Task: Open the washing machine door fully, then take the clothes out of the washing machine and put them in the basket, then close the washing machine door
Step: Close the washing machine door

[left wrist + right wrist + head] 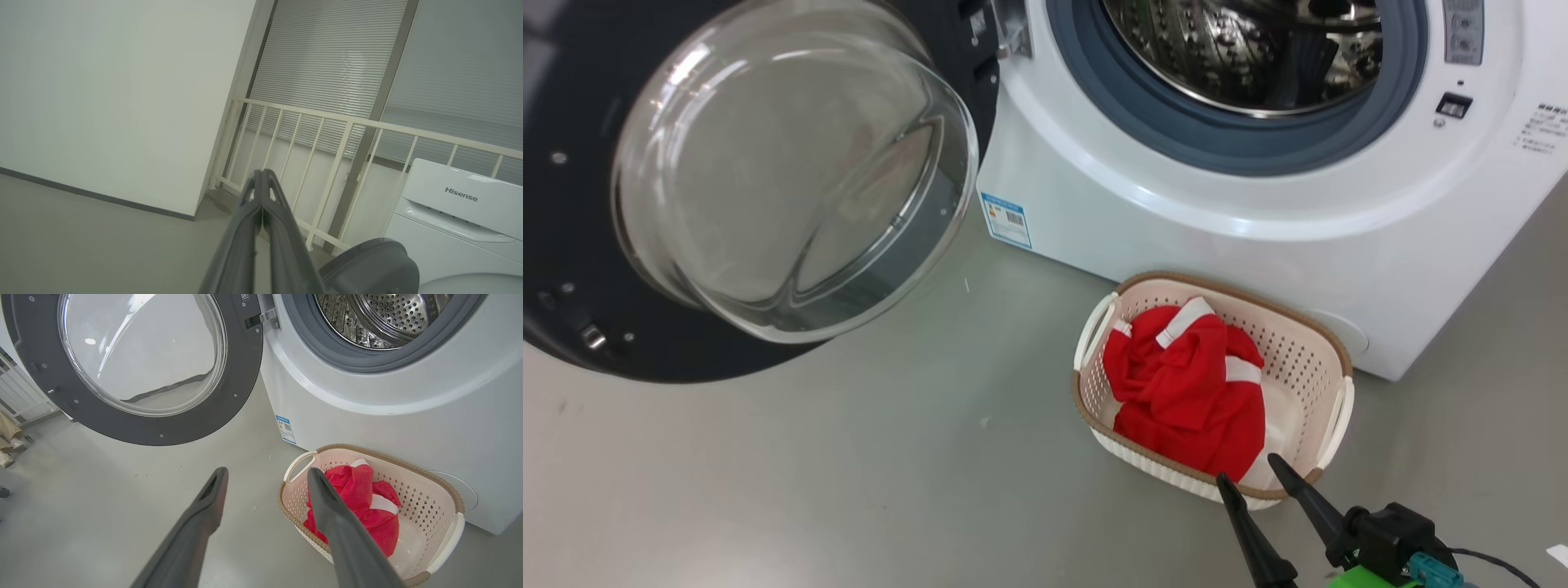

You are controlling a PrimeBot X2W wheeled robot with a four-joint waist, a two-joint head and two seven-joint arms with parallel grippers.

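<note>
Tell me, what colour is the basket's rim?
Brown, woven-looking. The basket rim shows best in the right wrist view.

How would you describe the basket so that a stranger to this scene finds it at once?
Find the big white washer with its round door swung open. On the grey floor before its front stands the basket. It is small and cream, with holed sides, a brown rim, white handles, and red clothes inside.

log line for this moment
round black-rimmed glass door open | red fabric clothes in cream perforated plastic basket | right hand open | left hand shut
</note>
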